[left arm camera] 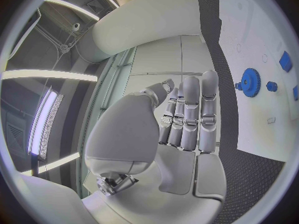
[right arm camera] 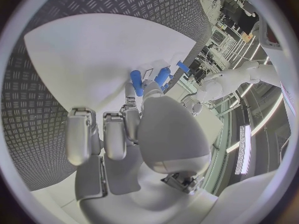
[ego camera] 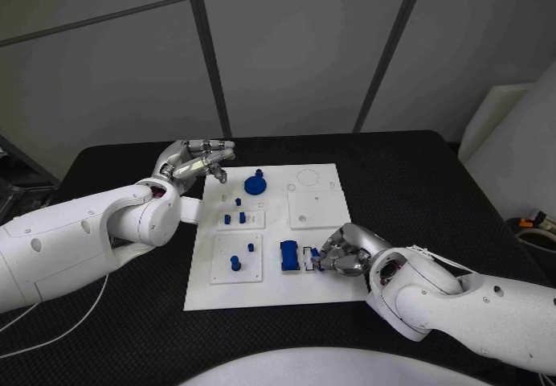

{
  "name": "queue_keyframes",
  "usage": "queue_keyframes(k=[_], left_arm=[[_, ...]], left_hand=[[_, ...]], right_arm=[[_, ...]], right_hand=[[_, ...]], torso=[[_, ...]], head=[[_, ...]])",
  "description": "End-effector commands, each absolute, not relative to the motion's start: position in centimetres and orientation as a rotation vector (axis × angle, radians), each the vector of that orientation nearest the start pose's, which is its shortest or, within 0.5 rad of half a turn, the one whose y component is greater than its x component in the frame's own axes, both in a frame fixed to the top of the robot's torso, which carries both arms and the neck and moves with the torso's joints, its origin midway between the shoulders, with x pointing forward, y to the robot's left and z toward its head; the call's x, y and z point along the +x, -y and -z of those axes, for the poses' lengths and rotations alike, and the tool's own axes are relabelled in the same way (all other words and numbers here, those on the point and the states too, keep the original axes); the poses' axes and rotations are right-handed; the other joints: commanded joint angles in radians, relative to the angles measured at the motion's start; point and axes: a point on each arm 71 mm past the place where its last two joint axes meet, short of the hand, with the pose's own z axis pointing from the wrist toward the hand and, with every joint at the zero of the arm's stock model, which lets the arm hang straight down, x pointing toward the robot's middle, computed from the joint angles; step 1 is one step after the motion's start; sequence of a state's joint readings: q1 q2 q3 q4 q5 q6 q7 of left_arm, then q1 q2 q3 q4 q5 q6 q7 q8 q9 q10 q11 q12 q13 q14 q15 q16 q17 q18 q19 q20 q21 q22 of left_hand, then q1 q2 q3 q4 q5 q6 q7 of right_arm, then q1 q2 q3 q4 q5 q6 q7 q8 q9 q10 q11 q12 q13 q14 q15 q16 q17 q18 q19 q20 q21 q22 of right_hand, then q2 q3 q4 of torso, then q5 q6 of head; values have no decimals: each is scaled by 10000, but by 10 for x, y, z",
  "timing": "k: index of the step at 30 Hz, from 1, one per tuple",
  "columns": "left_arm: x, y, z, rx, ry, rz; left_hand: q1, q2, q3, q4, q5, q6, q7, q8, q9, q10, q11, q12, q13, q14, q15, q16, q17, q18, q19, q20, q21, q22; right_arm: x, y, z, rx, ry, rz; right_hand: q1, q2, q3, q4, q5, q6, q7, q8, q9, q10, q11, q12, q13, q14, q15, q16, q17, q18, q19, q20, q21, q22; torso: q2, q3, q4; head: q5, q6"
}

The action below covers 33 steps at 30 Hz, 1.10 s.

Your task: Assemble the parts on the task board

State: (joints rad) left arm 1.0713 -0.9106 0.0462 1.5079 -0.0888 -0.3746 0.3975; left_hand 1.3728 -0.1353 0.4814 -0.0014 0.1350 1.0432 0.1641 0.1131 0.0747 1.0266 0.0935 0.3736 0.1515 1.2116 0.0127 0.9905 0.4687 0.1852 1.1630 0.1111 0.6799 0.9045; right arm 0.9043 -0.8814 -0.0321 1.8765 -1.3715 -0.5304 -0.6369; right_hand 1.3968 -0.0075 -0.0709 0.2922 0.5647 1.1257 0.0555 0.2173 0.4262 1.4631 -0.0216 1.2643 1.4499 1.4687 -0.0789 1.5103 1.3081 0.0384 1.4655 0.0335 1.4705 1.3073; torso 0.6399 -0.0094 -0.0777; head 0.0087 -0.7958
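The white task board (ego camera: 336, 289) lies in the middle of the black table. My right hand (ego camera: 344, 252) is over its near right part, thumb and a finger pinching a small blue peg (ego camera: 312, 257) (right arm camera: 136, 82) beside a blue block (ego camera: 288, 256); the other fingers are curled in. My left hand (ego camera: 197, 161) (left arm camera: 187, 119) hovers at the board's far left corner, fingers straight and side by side, holding nothing. A blue gear (ego camera: 256, 184) (left arm camera: 250, 82) sits on the board just right of that hand. Small blue pegs (ego camera: 241, 217) stand in the left plates.
A raised white square plate (ego camera: 315, 209) sits right of centre on the board, with a round outline (ego camera: 308, 177) behind it. White panels lean at the table's right edge (ego camera: 510, 137). A white cable (ego camera: 58, 330) runs over the table's near left.
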Motion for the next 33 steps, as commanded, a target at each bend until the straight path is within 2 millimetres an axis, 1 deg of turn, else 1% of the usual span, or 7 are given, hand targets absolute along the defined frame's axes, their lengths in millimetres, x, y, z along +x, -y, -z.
queue_keyframes(k=[1, 3, 7, 16, 28, 31, 33], left_arm=[[480, -252, 206, -11422, -13653, 14107], [480, -252, 206, -11421, -13655, 14112], [480, -251, 206, -11420, -13659, 14121], [480, -252, 206, -11427, -13672, 14118], [480, -251, 206, -11432, -13693, 14129], [480, -251, 207, -11433, -13700, 14135], [480, -251, 207, -11433, -13703, 14137]], left_hand=[[-56, 47, -67, -8, -11, -63, 0, -46, -13, -69, 30, 29, 0, -66, 20, 4, -13, -37, -81, 21, -31, -9], [-56, 47, -67, -8, -11, -63, 0, -46, -13, -69, 30, 29, 0, -66, 20, 4, -13, -37, -81, 21, -31, -9], [-56, 47, -67, -8, -11, -63, 0, -46, -13, -69, 30, 29, 0, -66, 20, 4, -13, -37, -81, 21, -31, -9], [-59, 44, -71, -9, -12, -77, 2, -51, -15, -86, 33, 35, -2, -69, 22, 7, -18, -37, -79, 23, -34, -10], [-59, 44, -71, -9, -12, -77, 2, -51, -15, -86, 33, 35, -2, -69, 22, 7, -18, -37, -79, 23, -34, -10], [-59, 44, -71, -9, -12, -77, 2, -51, -15, -86, 33, 35, -2, -69, 22, 7, -18, -37, -79, 23, -34, -10], [-59, 44, -71, -9, -12, -77, 2, -51, -15, -86, 33, 35, -2, -69, 22, 7, -18, -37, -79, 23, -34, -10]], right_arm=[[358, 152, 275, 3885, -20135, -5860], [358, 150, 276, 3885, -20172, -5883], [359, 146, 276, 3872, -20181, -6002], [358, 141, 275, 3883, -20057, -6235], [358, 138, 274, 3894, -19933, -6411], [359, 137, 273, 3913, -19873, -6475], [359, 137, 273, 3929, -19849, -6482]], right_hand=[[-279, -31, -39, -15, 251, 169, -109, 35, -7, 159, -75, 60, -832, 818, -76, 69, 1620, -45, 101, -36, 34, 1558], [-395, -25, -72, -15, 434, 181, -117, 39, 15, 169, -82, 78, -816, 819, -82, 72, 1625, -47, 106, -41, 39, 1565], [-502, -17, -107, -11, 535, 210, -128, 55, 41, 176, -90, 86, -807, 822, -88, 80, 1641, -48, 109, -46, 41, 1569], [-614, -12, -151, -8, 572, 251, -145, 81, 72, 179, -102, 72, -814, 824, -96, 87, 1653, -49, 113, -52, 46, 1575], [-698, 4, -184, -19, 581, 335, -189, 141, 129, 190, -133, 70, -813, 825, -115, 90, 1659, -51, 122, -65, 54, 1586], [-829, -18, -255, -7, 499, 353, -198, 165, 170, 198, -145, 74, -807, 824, -129, 88, 1656, -51, 120, -77, 52, 1586], [-1093, -40, -392, 1, 152, 321, -179, 156, 198, 197, -130, 59, -813, 814, -122, 64, 1614, -45, 102, -83, 34, 1568]], torso=[[15, -1, 6], [11, -1, 4], [4, 7, -7], [-5, 5, -23], [-5, 10, -18], [-3, 9, -16], [-7, 8, -18]], head=[[14, -8], [17, -13], [49, -45], [93, -56], [100, -53], [99, -51], [98, -51]])
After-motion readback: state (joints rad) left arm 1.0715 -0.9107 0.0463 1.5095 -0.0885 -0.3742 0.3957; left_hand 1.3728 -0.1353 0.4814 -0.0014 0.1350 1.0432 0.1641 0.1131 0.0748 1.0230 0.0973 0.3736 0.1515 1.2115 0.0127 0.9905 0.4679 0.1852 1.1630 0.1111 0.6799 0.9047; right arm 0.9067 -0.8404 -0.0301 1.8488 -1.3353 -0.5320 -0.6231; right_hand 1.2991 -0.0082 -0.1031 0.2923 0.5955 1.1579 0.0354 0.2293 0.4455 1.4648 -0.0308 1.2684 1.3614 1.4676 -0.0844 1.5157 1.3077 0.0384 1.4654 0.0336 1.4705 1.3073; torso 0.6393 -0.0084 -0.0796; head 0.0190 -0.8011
